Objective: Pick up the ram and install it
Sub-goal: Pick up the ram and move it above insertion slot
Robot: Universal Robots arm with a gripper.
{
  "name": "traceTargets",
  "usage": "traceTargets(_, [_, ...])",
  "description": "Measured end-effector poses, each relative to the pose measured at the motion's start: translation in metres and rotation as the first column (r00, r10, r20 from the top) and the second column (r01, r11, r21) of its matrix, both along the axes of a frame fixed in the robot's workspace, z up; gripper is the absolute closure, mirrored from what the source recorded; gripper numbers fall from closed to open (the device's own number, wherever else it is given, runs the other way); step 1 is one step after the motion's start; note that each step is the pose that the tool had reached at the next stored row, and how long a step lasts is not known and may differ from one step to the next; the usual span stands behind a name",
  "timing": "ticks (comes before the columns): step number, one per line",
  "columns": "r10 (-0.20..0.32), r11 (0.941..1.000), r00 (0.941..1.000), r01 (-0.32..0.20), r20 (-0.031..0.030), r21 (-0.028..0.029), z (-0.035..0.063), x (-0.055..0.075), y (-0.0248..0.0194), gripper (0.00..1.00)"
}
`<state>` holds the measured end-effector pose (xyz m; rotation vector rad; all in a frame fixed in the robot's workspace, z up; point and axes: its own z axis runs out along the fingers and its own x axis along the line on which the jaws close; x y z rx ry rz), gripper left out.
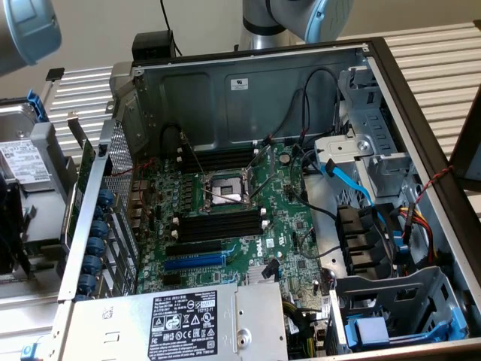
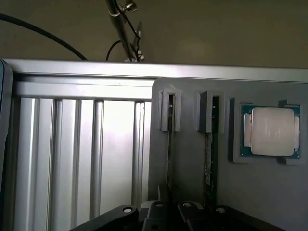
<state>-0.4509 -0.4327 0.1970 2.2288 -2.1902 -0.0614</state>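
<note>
Tool (image 2: 171, 217) right at the ram (image 2: 170, 144) on edge in gray holder (image 2: 188, 163), spread or pressed together: impossible to tell.

The arm (image 1: 297, 19) stood at the top of the exterior view, a blue-capped joint (image 1: 26, 30) at that view's upper left, and the black tool (image 2: 173, 209) jutted before the wrist camera.

Up top I've got my arm (image 1: 297, 15): rounded silver-grey joints with pale blue caps (image 1: 331, 19). On the wrist feed, the tool (image 2: 173, 214) is matte black, dotted with small silver screws (image 2: 127, 210).
</note>
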Motion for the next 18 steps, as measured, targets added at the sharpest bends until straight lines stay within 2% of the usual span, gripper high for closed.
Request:
traceTargets(4, [0.0, 1.0, 1.0, 0.0, -0.0002, -0.0008, 0.0047, 0.0, 0.0, 0.87])
traceTargets(8, [0.0, 1.0, 1.0, 0.0, -0.0002, -0.0009, 0.0144, 0.0, 0.0, 0.87])
traceTargets(12, [0.0, 1.0, 1.0, 0.0, -0.0001, -0.0008, 0.0283, 0.0, 0.0, 0.87])
traceTargets(18, [0.0, 1.0, 1.0, 0.0, -0.0001, -0.0008, 0.0554, -0.001, 0.0, 0.87])
